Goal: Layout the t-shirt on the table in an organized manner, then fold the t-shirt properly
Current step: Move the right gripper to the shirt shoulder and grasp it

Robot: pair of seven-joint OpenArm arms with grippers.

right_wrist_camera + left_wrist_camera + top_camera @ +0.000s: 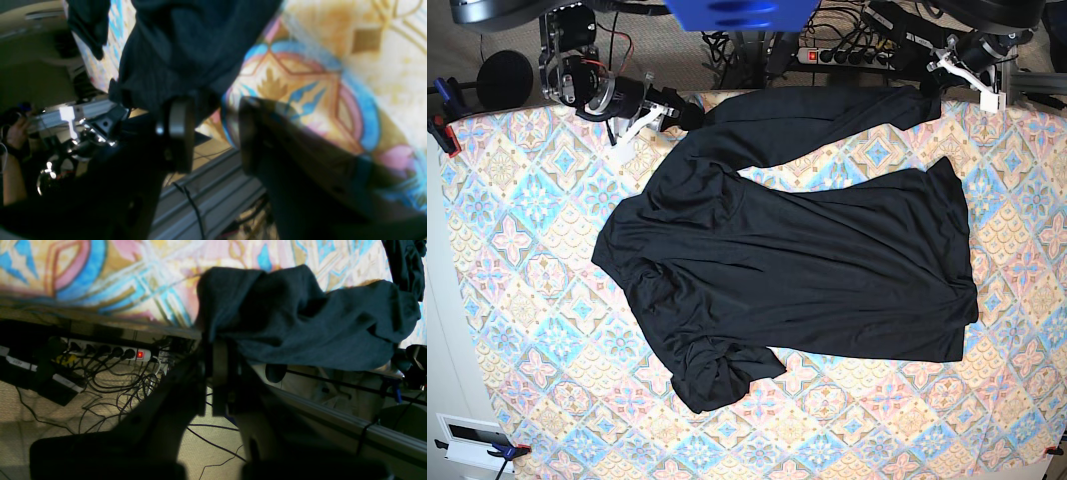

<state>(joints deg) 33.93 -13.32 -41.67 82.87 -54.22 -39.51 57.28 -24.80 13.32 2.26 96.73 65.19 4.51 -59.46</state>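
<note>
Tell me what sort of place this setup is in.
Probably a robotics lab or workshop bench, not a home. A power strip with tangled cables sits behind the table, metal rails frame it, and a black t-shirt lies spread on its patterned cloth.

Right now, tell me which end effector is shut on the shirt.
The left end effector: its jaws are closed on the shirt. The right end effector stands with jaws apart.

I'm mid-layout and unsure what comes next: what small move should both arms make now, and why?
Probably draw both arms back toward the near table edge to flatten the t-shirt. The left gripper is shut on one top corner, the right gripper sits half-open at the other, and that top band is folded over with the bottom sleeve bunched.
</note>
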